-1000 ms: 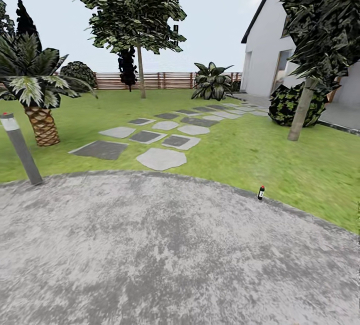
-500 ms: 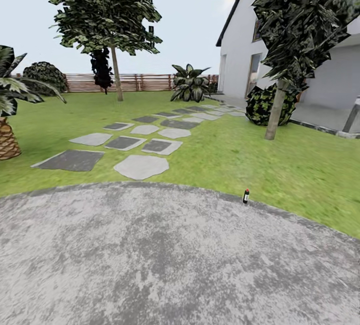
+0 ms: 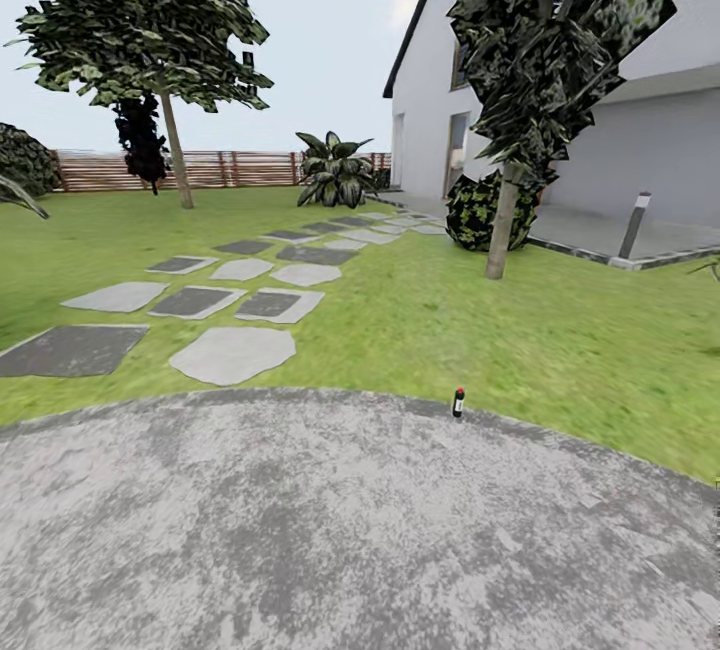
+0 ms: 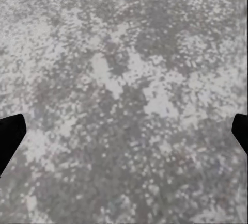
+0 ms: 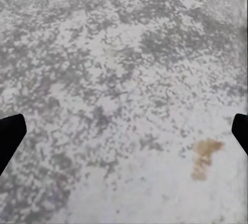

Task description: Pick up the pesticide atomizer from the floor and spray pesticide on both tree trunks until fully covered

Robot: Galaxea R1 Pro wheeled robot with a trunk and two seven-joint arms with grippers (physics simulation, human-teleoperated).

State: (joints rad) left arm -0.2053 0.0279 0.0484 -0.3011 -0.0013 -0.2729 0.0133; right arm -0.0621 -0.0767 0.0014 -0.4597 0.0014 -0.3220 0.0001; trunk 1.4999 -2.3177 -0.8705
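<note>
Grey mottled stone patio [image 3: 330, 530] lies under me; both my hands hang over it with fingers spread wide, holding nothing: left hand [image 4: 124, 131], right hand [image 5: 124, 131]. Ahead, the pesticide atomizer [image 3: 458, 402] stands upright at the patio's edge, where the grass [image 3: 560, 350] begins. One tree trunk [image 3: 500, 225] rises beyond it, another [image 3: 176, 152] near the fence [image 3: 250, 168].

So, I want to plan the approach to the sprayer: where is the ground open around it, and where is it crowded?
The pesticide atomizer stands alone at the edge of the grey stone patio, which lies bare in front of it. The lawn between it and the nearer tree trunk is open too. Crowded: the stepping stones to its left, and the shrub by the trunk.
</note>
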